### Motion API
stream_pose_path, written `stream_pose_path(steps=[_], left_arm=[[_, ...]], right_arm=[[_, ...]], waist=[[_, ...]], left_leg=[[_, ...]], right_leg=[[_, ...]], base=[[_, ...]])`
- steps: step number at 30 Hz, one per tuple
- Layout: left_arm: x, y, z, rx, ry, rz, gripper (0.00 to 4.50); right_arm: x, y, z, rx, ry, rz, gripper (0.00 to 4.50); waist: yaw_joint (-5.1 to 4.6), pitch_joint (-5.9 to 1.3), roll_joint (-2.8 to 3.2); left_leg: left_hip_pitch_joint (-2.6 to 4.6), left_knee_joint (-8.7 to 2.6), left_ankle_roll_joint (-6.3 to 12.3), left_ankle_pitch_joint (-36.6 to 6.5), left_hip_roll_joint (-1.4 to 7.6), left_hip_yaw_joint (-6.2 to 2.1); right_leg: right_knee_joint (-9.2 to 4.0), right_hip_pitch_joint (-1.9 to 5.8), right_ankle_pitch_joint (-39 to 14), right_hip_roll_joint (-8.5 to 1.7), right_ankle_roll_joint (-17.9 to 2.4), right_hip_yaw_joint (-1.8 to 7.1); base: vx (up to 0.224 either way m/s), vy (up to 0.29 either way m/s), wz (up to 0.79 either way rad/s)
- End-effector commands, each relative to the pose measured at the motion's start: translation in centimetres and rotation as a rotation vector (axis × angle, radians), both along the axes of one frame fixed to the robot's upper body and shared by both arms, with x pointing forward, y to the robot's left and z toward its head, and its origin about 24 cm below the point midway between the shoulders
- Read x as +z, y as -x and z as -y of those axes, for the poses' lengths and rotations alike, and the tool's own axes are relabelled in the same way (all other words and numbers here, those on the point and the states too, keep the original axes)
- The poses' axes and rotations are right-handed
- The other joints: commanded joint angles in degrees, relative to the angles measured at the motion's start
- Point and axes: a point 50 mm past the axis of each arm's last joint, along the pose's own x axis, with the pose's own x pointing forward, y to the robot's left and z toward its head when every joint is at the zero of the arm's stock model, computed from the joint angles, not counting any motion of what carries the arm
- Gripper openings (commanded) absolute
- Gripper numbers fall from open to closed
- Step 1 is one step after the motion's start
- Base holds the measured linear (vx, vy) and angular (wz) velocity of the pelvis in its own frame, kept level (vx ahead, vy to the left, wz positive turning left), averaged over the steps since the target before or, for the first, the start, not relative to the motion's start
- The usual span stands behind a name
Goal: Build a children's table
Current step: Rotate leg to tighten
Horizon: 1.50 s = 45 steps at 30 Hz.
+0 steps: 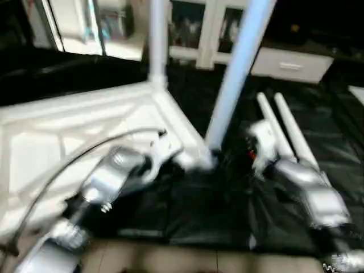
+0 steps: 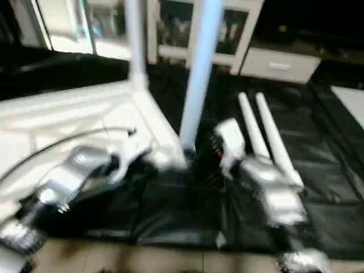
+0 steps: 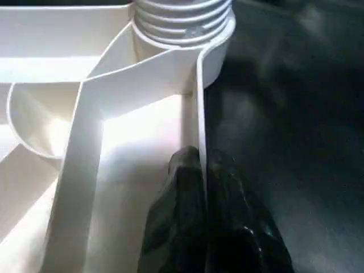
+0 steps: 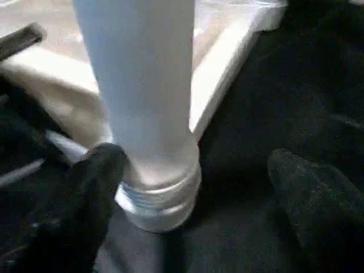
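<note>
Pinching the thin side wall of the table top [image 3: 142, 74], the left tool [image 3: 202, 170] has its two black fingers clenched on either side of that wall, just below the corner socket where a leg's ribbed, threaded end [image 3: 182, 20] sits. The right tool [image 4: 199, 187] stands wide apart, released, its fingers [image 4: 91, 187] flanking the base of the near upright leg [image 1: 236, 74] (one finger looks to be against the tube; the other is well clear of it). This leg stands at the top's near corner, its grooved end low by the black mat [image 1: 193, 210]. The top lies upside down on the mat, glossy white plastic with raised ribs and a rounded pocket moulded into its underside. A second leg [image 1: 157, 40] rises from the top's far corner. Two more legs [image 1: 284, 128], smooth white tapered tubes, lie side by side on the mat beyond the right tool, away from the top.
</note>
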Motion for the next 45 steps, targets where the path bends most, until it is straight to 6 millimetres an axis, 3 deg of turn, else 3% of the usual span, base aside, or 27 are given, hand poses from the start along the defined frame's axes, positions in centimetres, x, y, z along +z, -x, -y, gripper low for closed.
stream_pose_path(steps=[1,5,13,14,16,21,27,32,40,45], left_arm=[[0.1,1.7,1.6,-0.177,0.046,-0.058,0.00],[0.0,2.4,1.4,-0.224,0.031,-0.097,0.00],[0.0,2.8,1.4,-0.258,0.018,-0.100,0.00],[0.0,2.9,1.3,-0.263,0.017,-0.100,0.00],[0.0,2.9,1.3,-0.266,0.014,-0.099,0.00],[0.1,2.8,1.1,-0.264,0.002,-0.096,0.00],[0.0,2.8,1.0,-0.263,-0.002,-0.098,0.00],[0.0,2.8,1.0,-0.262,-0.004,-0.101,0.00],[0.0,2.7,0.9,-0.260,-0.007,-0.104,0.00],[0.1,2.0,0.9,-0.189,0.003,-0.077,0.00]], right_arm=[[1.0,0.6,0.3,0.097,0.029,0.024,4.48],[1.1,1.5,0.5,0.217,0.050,-0.017,4.48],[1.2,2.0,0.0,0.353,0.035,-0.050,4.48],[1.1,2.1,-0.1,0.370,0.038,-0.053,4.22],[0.9,2.1,-0.3,0.392,0.043,-0.064,4.22],[0.1,2.3,-1.0,0.443,0.064,-0.088,3.71],[0.0,2.4,-1.0,0.461,0.070,-0.099,3.30],[-0.3,2.4,-0.9,0.475,0.082,-0.106,2.70],[-0.7,2.6,-0.9,0.476,0.087,-0.118,2.31],[-1.6,1.1,-0.8,0.277,0.113,-0.094,2.18]], waist=[[0.18,-3.04,0.37],[0.73,-2.96,0.45],[0.93,-3.13,0.17],[0.99,-3.12,0.18],[0.95,-3.18,0.18],[0.93,-3.23,0.10],[0.96,-3.22,0.09],[0.99,-3.27,0.11],[0.96,-3.32,0.14],[0.59,-3.08,0.26]], left_leg=[[-0.04,-4.61,2.19,-11.4,1.59,0.05],[0.39,-4.62,1.93,-11.9,1.69,0.11],[-0.06,-4.55,1.82,-10.4,1.63,0.00],[0.01,-4.53,1.79,-10.4,1.61,0.04],[-0.05,-4.51,1.79,-10.3,1.58,-0.02],[-0.14,-4.44,1.66,-9.6,1.56,-0.05],[-0.06,-4.41,1.83,-9.2,1.55,0.03],[-0.04,-4.37,1.62,-9.4,1.55,0.01],[0.02,-4.35,1.80,-9.1,1.56,-0.01],[-0.03,-4.53,1.01,-11.2,1.44,-0.03]], right_leg=[[-3.87,3.35,-18.0,-3.10,-8.7,2.96],[-3.85,3.02,-17.8,-3.01,-9.3,3.05],[-3.46,3.41,-16.1,-3.04,-9.9,2.95],[-3.54,3.36,-16.5,-3.07,-9.7,2.98],[-3.45,3.44,-16.5,-3.06,-9.7,2.94],[-3.38,3.47,-16.3,-3.06,-9.6,2.92],[-3.29,3.47,-15.5,-3.02,-10.0,2.96],[-3.33,3.49,-15.9,-3.06,-9.8,2.96],[-3.17,3.54,-14.8,-2.98,-10.3,2.93],[-3.66,3.34,-18.1,-2.98,-9.6,2.85]], base=[[0.000,0.000,0.00],[0.000,0.000,0.00],[0.000,0.000,0.00],[0.000,0.000,0.00],[0.000,0.000,0.00],[0.000,0.000,0.00],[0.000,0.000,0.00],[0.000,0.000,0.00],[0.000,0.000,0.00],[0.000,0.000,0.00]])
